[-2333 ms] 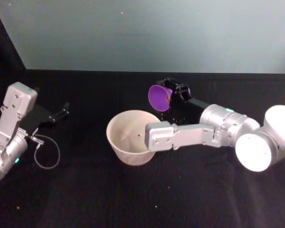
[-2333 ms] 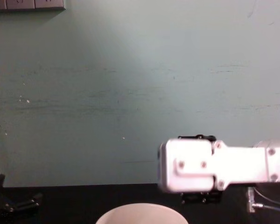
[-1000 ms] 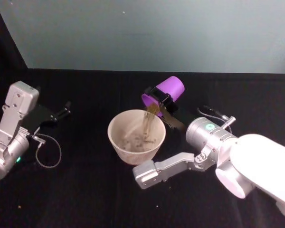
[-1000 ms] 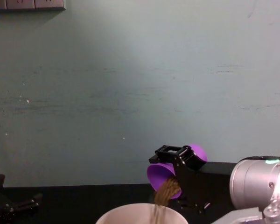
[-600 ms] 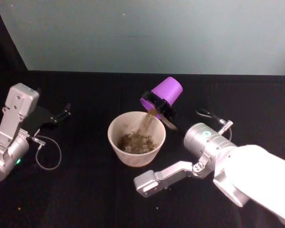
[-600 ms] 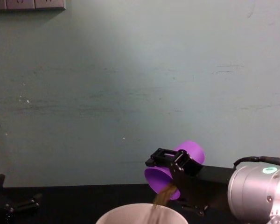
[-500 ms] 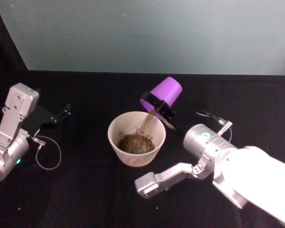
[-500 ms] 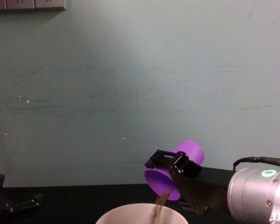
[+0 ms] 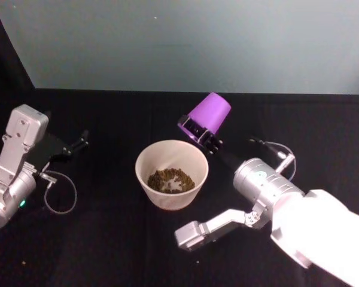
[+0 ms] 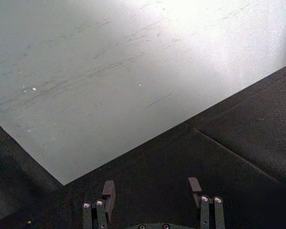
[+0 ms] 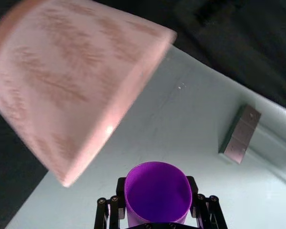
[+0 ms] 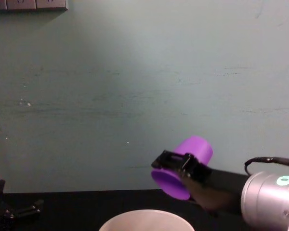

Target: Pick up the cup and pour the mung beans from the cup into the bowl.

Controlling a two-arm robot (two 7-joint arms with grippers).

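Pour step looks finished: right tool (image 9: 201,134) clamps cup (image 9: 207,115) inverted, mouth down, above the far rim of bowl (image 9: 171,195) just below it; beans (image 9: 170,179) lie inside. Left tool (image 10: 151,197), parked well off, spread and holding nothing. Next, judged: right the cup, set it on counter (image 9: 107,239).

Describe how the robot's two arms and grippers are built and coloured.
Both arms have silver-white rounded casings. The right arm has a metallic cylindrical wrist with a small green light, a thin looped cable beside it, and a boxy silver link. Its right gripper is black. The left arm is boxy and silver, with a looped cable and a black left gripper.
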